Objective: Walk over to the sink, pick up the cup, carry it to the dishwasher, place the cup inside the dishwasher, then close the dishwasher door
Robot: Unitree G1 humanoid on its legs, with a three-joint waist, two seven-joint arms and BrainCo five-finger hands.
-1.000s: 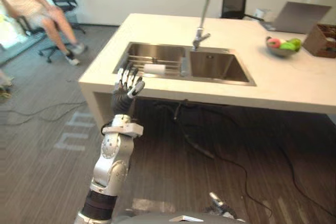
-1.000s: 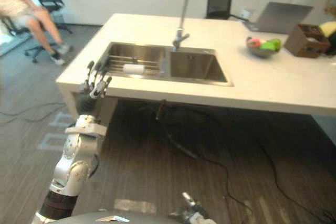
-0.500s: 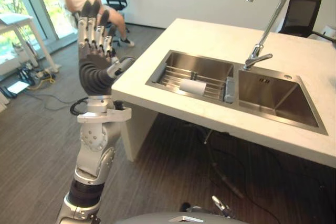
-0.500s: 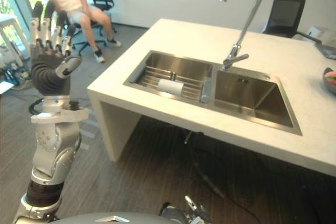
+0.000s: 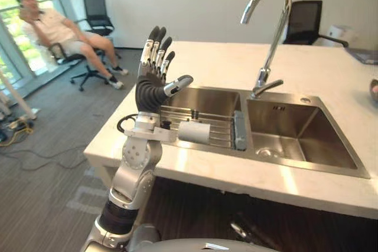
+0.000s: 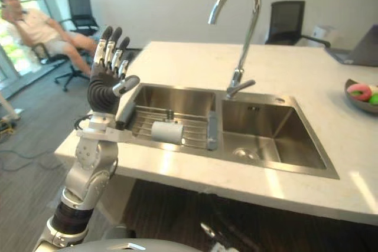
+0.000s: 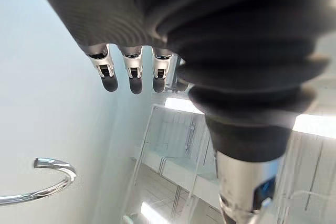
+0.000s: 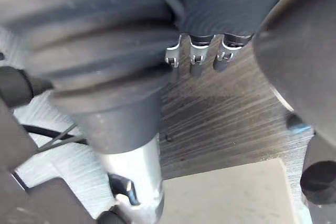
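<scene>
The cup [image 5: 194, 132] is a white cylinder lying on its side on the wire rack in the left basin of the steel sink [image 5: 208, 100]. My left hand [image 5: 152, 90] is raised upright at the sink's left edge, fingers straight and spread, open and holding nothing. It stands a little left of the cup and above it, not touching it. The same hand [image 6: 106, 84] and cup [image 6: 166, 131] appear in the right eye view. My right hand [image 8: 191, 51] hangs low over the dark floor with relaxed fingers and nothing in it.
A tall curved faucet [image 5: 269, 28] rises between the two basins. The right basin [image 5: 295, 140] is bare. The pale counter [image 5: 331, 69] carries a fruit bowl [image 6: 361, 92] and a laptop [image 6: 360, 48] at far right. A person [image 5: 53, 28] sits at far left.
The camera has come closer to the sink, which now lies just in front. My raised left hand now stands at the sink's left edge instead of out over the floor. The cup stays on the rack.
</scene>
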